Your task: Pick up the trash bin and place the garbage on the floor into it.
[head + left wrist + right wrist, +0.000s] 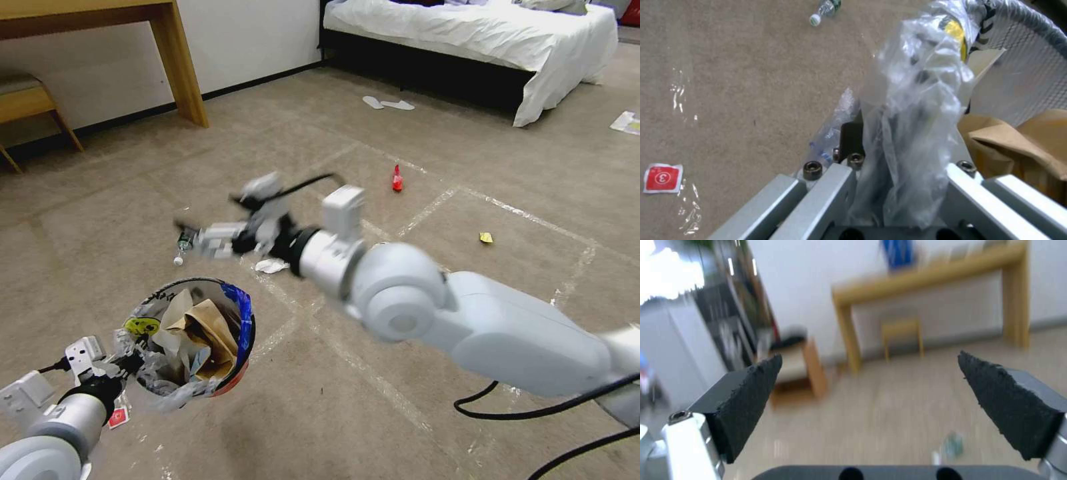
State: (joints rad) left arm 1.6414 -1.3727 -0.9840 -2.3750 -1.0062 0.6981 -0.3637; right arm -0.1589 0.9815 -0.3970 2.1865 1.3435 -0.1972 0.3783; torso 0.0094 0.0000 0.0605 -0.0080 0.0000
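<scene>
My left gripper (125,363) at the lower left is shut on the rim and clear bag (911,126) of the trash bin (235,319), which it holds above the carpet. The bin holds brown paper (1018,143) and white tissues. My right gripper (197,235) reaches across the middle, blurred, high above the floor and still short of a plastic bottle (183,244) lying there. In the right wrist view that gripper (869,356) is open with nothing between its fingers, and the bottle (951,447) lies below it. More garbage lies about: a white tissue (271,265), a red wrapper (397,179) and a yellow wrapper (486,237).
A wooden table (180,67) and a stool (27,100) stand at the far left wall. A bed (480,47) fills the far right, with white slippers (388,103) before it. A red numbered tag (662,178) lies on the carpet under the bin. Open carpet stretches ahead.
</scene>
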